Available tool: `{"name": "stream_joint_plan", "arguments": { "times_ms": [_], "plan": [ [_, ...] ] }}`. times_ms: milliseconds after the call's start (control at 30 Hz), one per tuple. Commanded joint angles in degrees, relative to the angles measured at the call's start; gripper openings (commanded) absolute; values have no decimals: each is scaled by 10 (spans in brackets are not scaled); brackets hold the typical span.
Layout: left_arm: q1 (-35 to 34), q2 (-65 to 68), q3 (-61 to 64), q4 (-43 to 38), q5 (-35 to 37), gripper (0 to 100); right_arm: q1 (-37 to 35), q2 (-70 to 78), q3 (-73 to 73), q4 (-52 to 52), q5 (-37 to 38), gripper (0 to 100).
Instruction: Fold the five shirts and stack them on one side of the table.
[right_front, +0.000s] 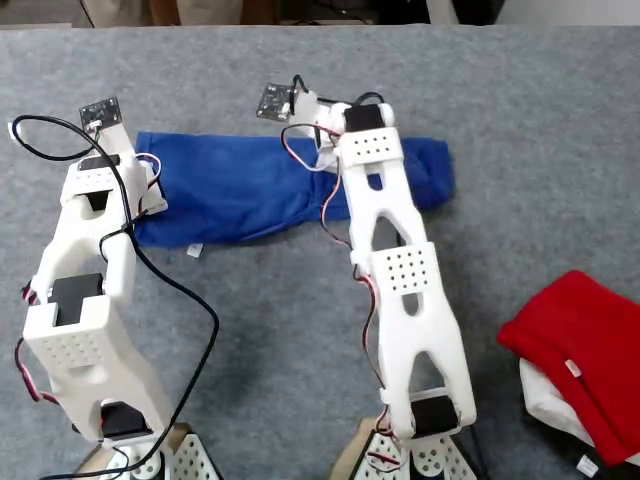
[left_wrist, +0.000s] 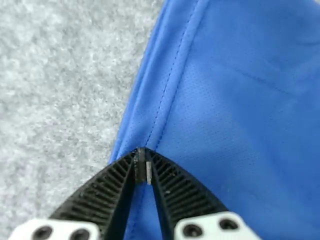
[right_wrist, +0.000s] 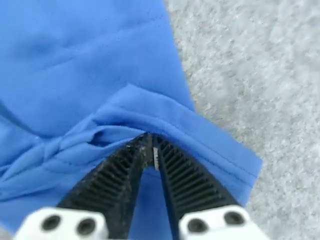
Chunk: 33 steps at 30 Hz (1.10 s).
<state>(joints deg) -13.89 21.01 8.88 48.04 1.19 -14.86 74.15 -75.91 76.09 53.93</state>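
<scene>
a blue shirt (right_front: 240, 190) lies in a long band across the far half of the grey table (right_front: 520, 100), about midway between the left and right edges, its length running side to side. the left gripper (left_wrist: 143, 167) sits at the shirt's left end. its fingers are pressed together on the stitched hem, pinching the cloth just in from where it meets the bare table. the right gripper (right_wrist: 149, 150) is on the right half of the shirt by its far edge. its fingers are closed on a small bunched fold of the blue cloth, with a loose corner lying flat beside them. the cloth around that pinch is wrinkled, while the left end looks smooth. a red shirt (right_front: 585, 345) lies folded at the near right corner, on top of a white shirt (right_front: 545, 400) whose edge shows under it on the near side. both are well apart from the blue shirt.
</scene>
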Motion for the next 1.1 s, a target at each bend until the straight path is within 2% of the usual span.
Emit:
{"name": "stream_joint_plan", "arguments": {
  "times_ms": [0,167,300,400,533,667,933,1033,1067],
  "plan": [
    [5,-2,-25,-3,-1,21,3,3,-43,0,-8,5],
    [2,-6,-31,-3,1,33,24,-66,-206,97,-82,5],
    [-8,-25,-88,60,1,145,53,-191,-166,152,-96,5],
    [-13,-28,-135,100,1,212,102,-260,-159,178,-156,5],
    [-40,-20,-190,123,-2,241,191,-312,-154,229,-222,5],
    [-46,1,-230,171,-3,254,244,-284,-146,263,-265,5],
    [4,42,-265,255,-6,252,153,-151,-140,260,-258,5],
    [24,46,-258,256,-97,243,133,-101,-140,260,-258,5],
    [26,47,-258,255,-101,232,132,-82,-140,260,-258,5]
  ]
}}
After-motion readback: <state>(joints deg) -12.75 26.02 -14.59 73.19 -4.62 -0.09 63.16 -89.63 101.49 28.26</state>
